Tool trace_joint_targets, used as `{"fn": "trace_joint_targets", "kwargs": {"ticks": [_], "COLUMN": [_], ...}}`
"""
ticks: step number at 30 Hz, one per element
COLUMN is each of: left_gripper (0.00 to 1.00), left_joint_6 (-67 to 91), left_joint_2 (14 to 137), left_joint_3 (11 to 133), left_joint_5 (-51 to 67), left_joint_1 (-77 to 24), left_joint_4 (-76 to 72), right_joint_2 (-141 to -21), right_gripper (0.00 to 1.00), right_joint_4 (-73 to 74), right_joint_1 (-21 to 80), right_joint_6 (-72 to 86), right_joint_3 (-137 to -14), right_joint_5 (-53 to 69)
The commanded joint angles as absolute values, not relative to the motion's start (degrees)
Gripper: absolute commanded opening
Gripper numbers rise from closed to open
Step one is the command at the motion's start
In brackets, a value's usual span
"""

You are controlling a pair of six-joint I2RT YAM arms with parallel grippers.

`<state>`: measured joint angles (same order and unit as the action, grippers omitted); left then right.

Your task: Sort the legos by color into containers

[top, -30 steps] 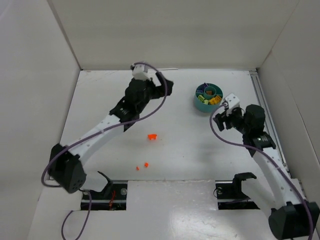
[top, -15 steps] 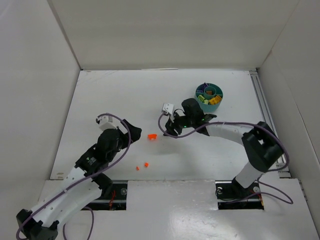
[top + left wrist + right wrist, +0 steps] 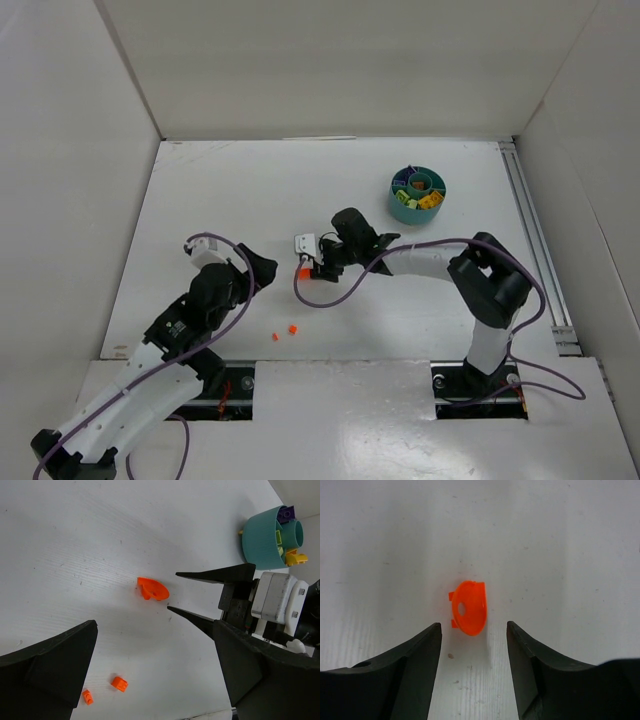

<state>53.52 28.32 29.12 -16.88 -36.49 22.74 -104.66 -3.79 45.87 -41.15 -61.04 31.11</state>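
We count three orange legos (image 3: 119, 683) left on the table (image 3: 200, 200); the rest sit in the teal dish (image 3: 260, 537). The right gripper (image 3: 173, 591) straddles the largest piece (image 3: 468, 608), jaws apart and not yet gripping. The left gripper (image 3: 258, 266) hangs wide and empty.

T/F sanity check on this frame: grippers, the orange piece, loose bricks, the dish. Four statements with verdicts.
1. The right gripper holds the orange piece. False: its jaws are open and the piece lies on the table at their tips.
2. The left gripper is open and empty. True.
3. Loose on the table lie two small orange bricks. True.
4. The teal dish is empty. False: it holds yellow, green and purple bricks.
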Motion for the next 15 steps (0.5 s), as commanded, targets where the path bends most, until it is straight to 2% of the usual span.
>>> {"fn": "trace_joint_targets", "kwargs": {"ticks": [1, 10, 15], "left_gripper": [1.0, 1.0, 1.0], "left_joint_6": [53.44, 54.05, 55.28], "left_joint_2": [28.12, 28.04, 26.72], "left_joint_3": [28.39, 27.25, 25.22], "left_joint_5": [-16.79, -16.79, -16.79], "left_joint_1": [-36.21, -36.21, -36.21], "left_joint_4": [22.24, 21.71, 21.71], "right_joint_2": [-105.47, -109.33, -109.86], "right_gripper": [0.6, 0.59, 0.48], "right_joint_4": [-3.08, -2.55, -2.55], "right_joint_1": [46.41, 49.04, 49.66], "right_joint_6": [-45.18, -46.93, -46.93], "right_joint_3": [-63.19, -66.35, -66.88], "right_joint_5": [26.28, 26.8, 27.95]}}
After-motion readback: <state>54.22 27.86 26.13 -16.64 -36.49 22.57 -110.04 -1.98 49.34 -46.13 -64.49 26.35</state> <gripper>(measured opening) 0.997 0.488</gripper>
